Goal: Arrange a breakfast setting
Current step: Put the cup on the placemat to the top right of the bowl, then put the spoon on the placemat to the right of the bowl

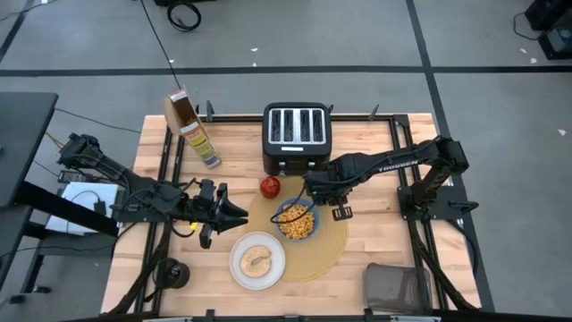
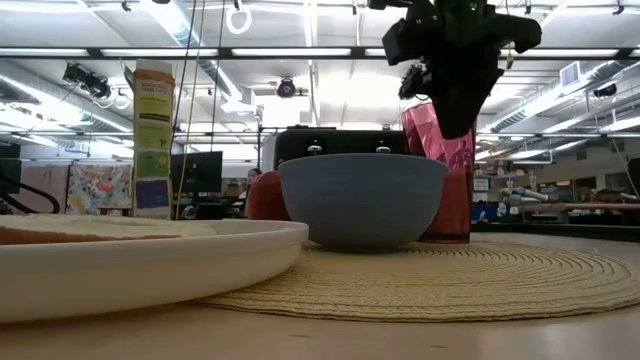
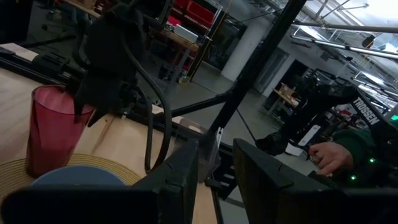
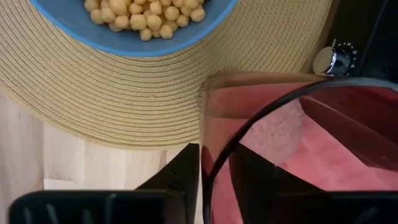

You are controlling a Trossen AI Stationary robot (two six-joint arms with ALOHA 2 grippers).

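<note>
right gripper was opening around the rim of the red cup, which stood at the placemat edge beside the blue bowl; left gripper waited with fingers slightly apart near the white plate

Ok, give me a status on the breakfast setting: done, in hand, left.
Done: the blue bowl of cereal sits on the tan placemat, the white plate overlaps its edge, and the red apple lies beside it. In hand: the right gripper is opening around the rim of the red cup, which stands on the mat's edge. The left gripper waits by the plate. Left: fully releasing the cup; no spoon is visible.
</note>
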